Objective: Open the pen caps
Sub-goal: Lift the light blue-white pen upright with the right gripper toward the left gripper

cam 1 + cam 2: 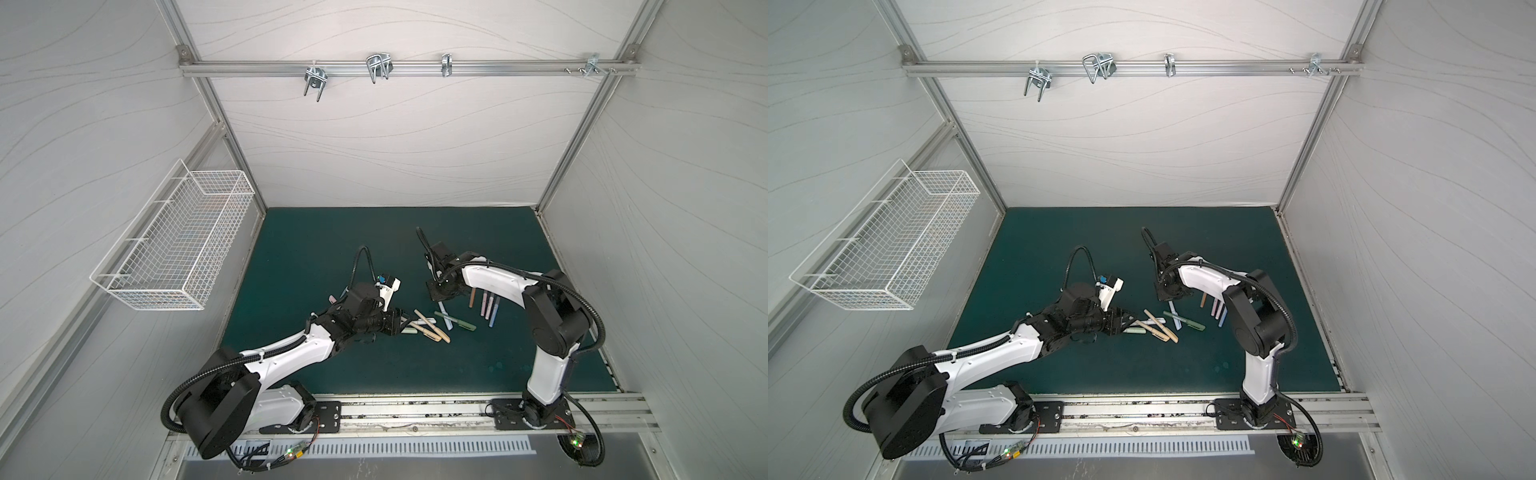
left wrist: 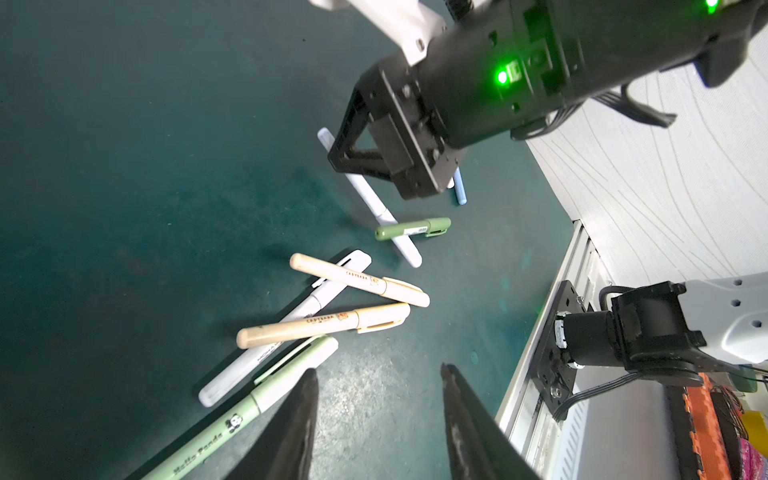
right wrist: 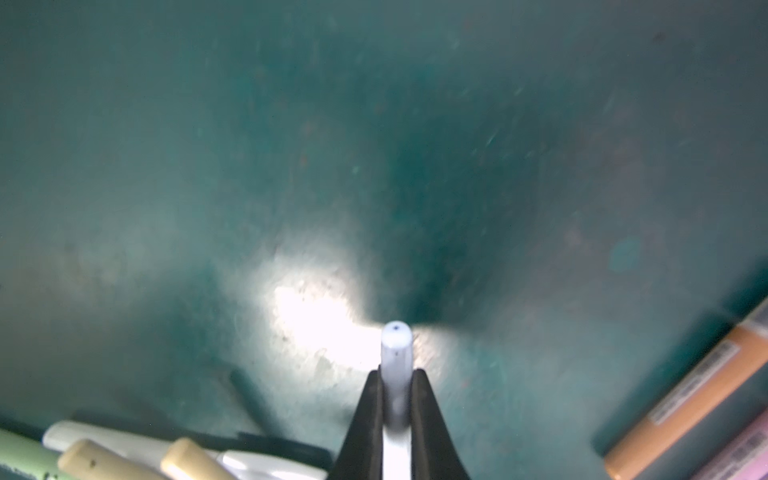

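A slim pale-blue plastic pen (image 3: 397, 345) is pinched crosswise between the right fingers (image 3: 370, 415); its longer free end is aimed roughly toward the spread, empty left fingers (image 2: 291, 432).

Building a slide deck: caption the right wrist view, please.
Right gripper closed on the end of a pale blue pen above the teal mat.

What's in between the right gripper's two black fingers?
A pale blue pen, pinched in the right gripper, its rounded end poking out. The right wrist view shows it.
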Available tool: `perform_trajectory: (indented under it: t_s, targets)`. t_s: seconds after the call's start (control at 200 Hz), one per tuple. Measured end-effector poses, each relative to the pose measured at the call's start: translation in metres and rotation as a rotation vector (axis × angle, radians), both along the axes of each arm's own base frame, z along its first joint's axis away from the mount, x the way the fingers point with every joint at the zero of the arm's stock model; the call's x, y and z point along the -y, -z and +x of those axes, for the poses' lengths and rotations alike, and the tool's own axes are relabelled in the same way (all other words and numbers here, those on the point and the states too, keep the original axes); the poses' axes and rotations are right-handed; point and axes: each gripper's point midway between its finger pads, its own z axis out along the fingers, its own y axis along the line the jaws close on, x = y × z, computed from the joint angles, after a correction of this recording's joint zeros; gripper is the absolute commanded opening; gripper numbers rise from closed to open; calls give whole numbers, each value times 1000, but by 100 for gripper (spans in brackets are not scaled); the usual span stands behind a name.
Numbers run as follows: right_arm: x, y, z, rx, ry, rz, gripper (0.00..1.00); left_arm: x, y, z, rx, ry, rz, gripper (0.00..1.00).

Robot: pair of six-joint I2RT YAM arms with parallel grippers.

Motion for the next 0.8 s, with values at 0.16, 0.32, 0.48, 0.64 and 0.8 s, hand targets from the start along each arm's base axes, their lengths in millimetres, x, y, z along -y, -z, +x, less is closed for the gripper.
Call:
perform_trajectory:
  t_s: [0.16, 0.32, 0.48, 0.64, 0.8]
  targets:
    - [-2, -13, 15, 50, 11, 63, 2, 0, 0, 0, 2, -2, 1, 49]
    - [-10, -57, 19, 171, 0, 193, 1, 0, 0, 1, 6, -6, 6, 49]
    - [-19, -120, 22, 317, -16, 336, 2, 0, 0, 1, 8, -9, 8, 49]
    - [-21, -169, 12, 417, -22, 477, 3, -1, -4, 2, 22, -16, 3, 50]
    - [-14, -195, -12, 466, -30, 583, 3, -3, -29, 1, 100, -22, -59, 52]
